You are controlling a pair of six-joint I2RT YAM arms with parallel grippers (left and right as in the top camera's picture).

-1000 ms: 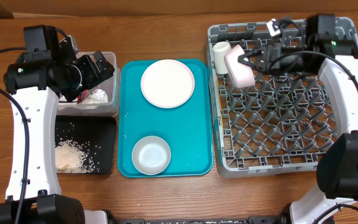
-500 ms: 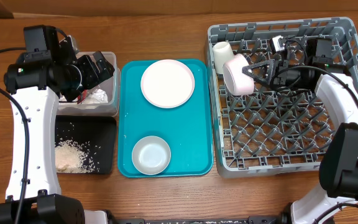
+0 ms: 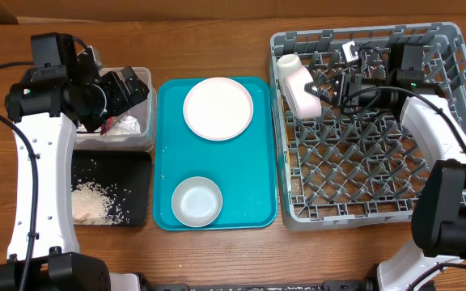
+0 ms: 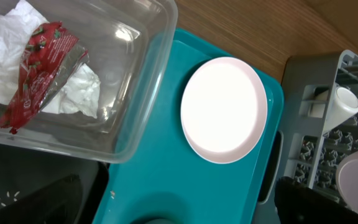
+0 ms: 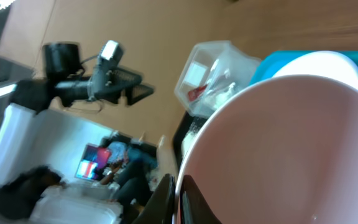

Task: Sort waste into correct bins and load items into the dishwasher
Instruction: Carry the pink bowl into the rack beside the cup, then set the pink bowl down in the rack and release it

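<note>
Right hand (image 3: 324, 87): pinching the rim of the pink bowl (image 3: 301, 93), a finger on each side of its edge.
Pink bowl: tipped on its side in the back-left part of the rack (image 3: 370, 153), just beside the cup (image 3: 288, 65).
Plate (image 3: 218, 108), grey bowl (image 3: 196, 201): on the teal tray (image 3: 217, 162), well apart.
Left hand (image 3: 122, 90): above the tub (image 3: 148, 121); fingers spread wide.
Tub: holds the napkin (image 4: 73, 93) and the wrapper (image 4: 39, 68).
Black tray (image 3: 136, 174): on the tabletop (image 3: 217, 32), rice (image 3: 95, 202) inside.
</note>
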